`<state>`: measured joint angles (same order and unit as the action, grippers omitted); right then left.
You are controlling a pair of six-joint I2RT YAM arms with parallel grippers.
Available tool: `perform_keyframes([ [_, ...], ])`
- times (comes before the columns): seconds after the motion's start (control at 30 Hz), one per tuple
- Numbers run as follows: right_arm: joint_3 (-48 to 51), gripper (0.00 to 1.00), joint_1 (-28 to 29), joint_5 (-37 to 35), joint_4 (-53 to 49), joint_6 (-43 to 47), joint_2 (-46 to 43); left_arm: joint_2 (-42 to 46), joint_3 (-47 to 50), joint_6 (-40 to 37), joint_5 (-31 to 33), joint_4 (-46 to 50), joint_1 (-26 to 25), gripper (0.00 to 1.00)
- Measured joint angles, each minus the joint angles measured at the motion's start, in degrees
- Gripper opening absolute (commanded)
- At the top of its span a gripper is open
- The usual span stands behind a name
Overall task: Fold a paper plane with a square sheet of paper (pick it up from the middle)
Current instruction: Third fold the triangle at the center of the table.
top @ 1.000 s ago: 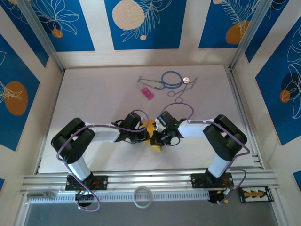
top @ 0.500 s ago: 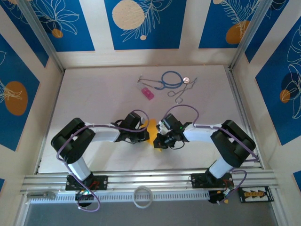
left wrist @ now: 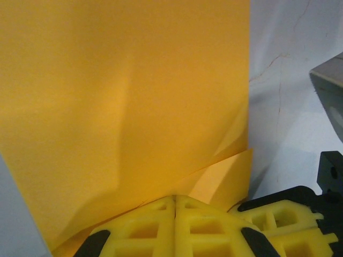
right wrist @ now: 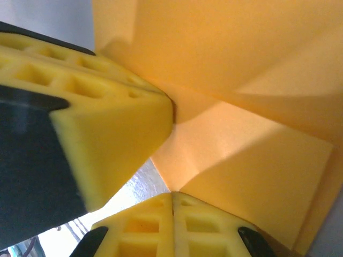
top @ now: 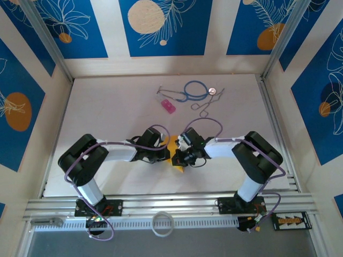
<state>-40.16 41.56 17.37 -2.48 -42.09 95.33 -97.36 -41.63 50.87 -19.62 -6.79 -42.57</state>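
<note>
The left gripper is clenched on the square sheet of paper, which spreads partly folded just beyond its fingertips. The right gripper rubs along the fold of the same sheet close beside it, its pads near the left's. With two grippers this close, any uneven pull or twist between the arms would likely tear or crumple the thin paper, or skew the crease.
</note>
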Motion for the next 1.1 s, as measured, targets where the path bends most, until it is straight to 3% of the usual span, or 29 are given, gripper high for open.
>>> perform_keyframes([
  [0.37,13.0,0.06,-1.7,0.7,0.4,0.3,-12.5,0.0,0.0,-0.4,0.1,0.1,0.0,0.04],
  [0.6,13.5,0.08,-2.9,1.1,-2.0,0.4,-17.7,0.0,-0.3,-1.8,0.1,0.6,0.0,0.04],
  [0.9,3.5,0.08,-4.0,1.9,0.9,0.1,-7.1,-0.1,-1.1,-2.6,0.3,1.9,0.0,0.04],
  [1.1,4.7,0.02,-4.0,2.1,1.6,-0.3,-3.5,-0.1,-1.3,-2.8,0.2,2.3,0.0,0.07],
])
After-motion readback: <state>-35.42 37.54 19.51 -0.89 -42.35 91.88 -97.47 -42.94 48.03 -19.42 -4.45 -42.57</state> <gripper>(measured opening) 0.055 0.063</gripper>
